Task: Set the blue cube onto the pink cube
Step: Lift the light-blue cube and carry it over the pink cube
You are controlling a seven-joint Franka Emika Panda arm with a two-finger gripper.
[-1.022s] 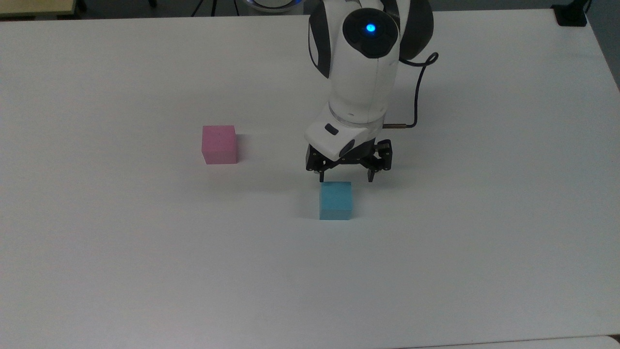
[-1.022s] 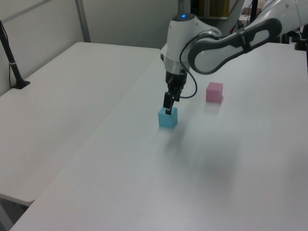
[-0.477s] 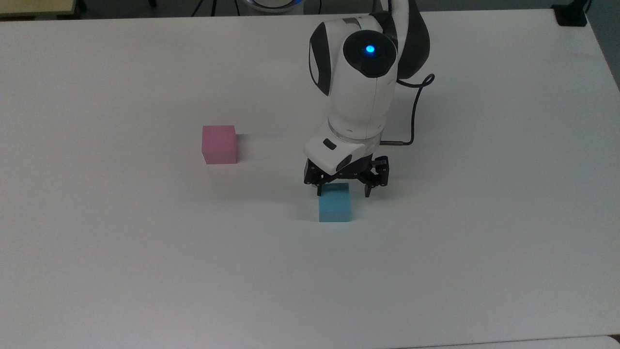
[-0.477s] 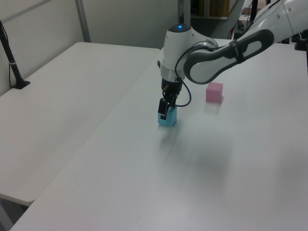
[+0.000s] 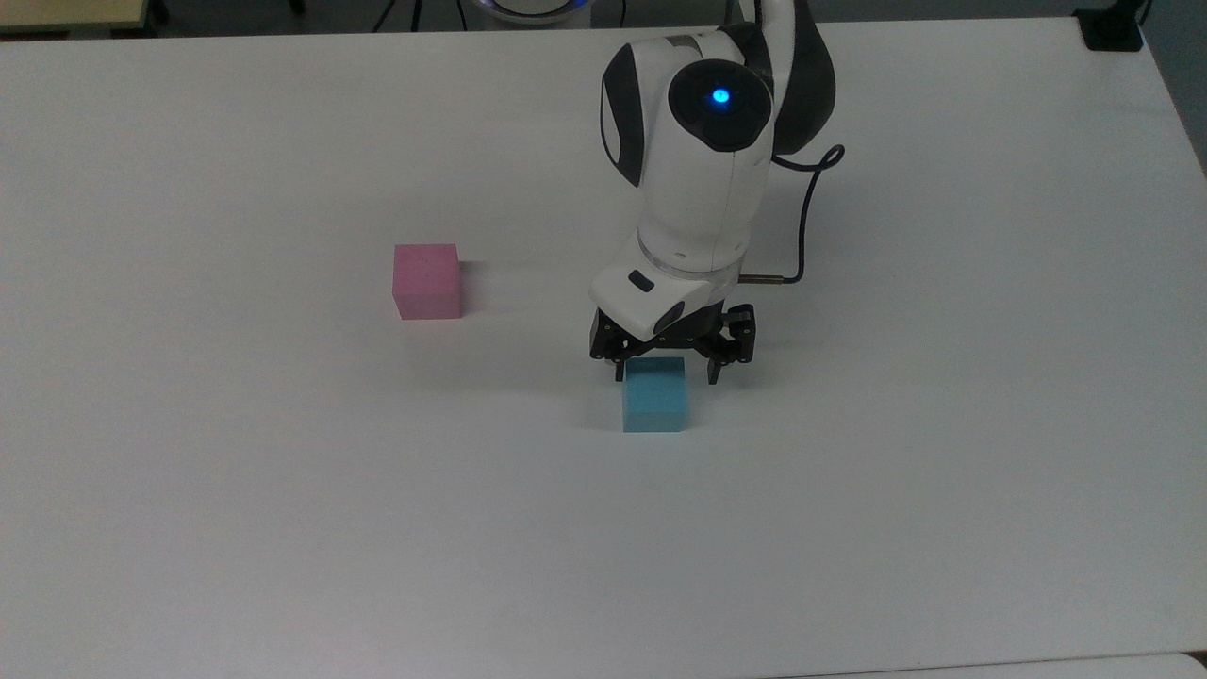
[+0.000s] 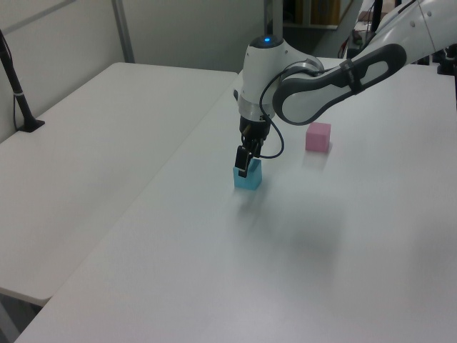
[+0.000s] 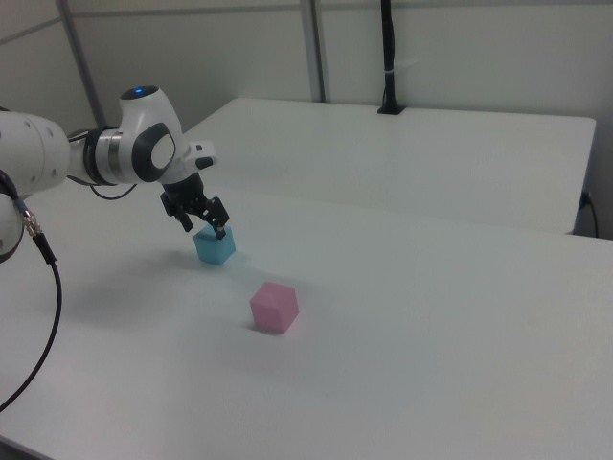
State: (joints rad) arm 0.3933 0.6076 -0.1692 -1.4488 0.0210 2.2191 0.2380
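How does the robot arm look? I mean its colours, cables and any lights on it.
The arm has glossy white shells with dark grey joint sections and a round black cap with a glowing blue light. The gripper is black, and a thin black cable loops beside the wrist.

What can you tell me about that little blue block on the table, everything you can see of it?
The blue cube is a small, matte, light-blue block with plain faces that looks like foam. It sits flat on the white table, apart from the pink cube, which lies to the top view's left. The robot's black gripper is open and lowered around its upper part, one finger on either side. The finger on the top view's right does not touch it; whether the other one does cannot be told.
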